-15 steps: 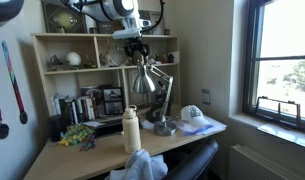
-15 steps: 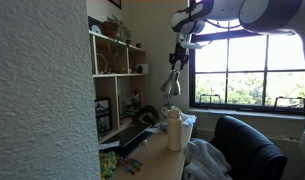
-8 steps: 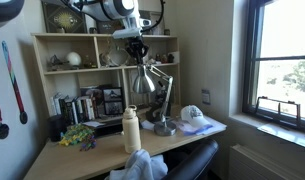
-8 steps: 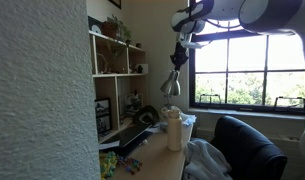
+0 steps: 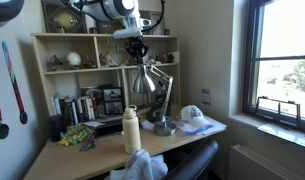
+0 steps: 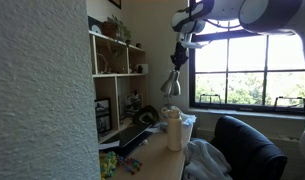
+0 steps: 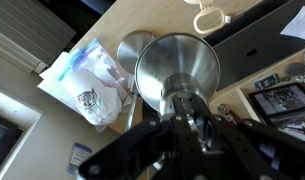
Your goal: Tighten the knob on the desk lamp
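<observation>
The silver desk lamp stands on the desk with its shiny cone shade pointing down over its round base. In both exterior views my gripper hangs down at a slight tilt onto the top of the shade. In the wrist view the gripper has its dark fingers drawn together on the small knob above the shade's cap. Most of the knob is hidden by the fingers.
A white bottle stands in front of the lamp, and a white cap lies beside the base. A shelf unit rises behind the lamp. A dark chair sits at the desk edge, with the window behind it.
The arm and the lamp stand where they were. The fingers have drawn in around the top of the lamp; the exterior views show it too.
</observation>
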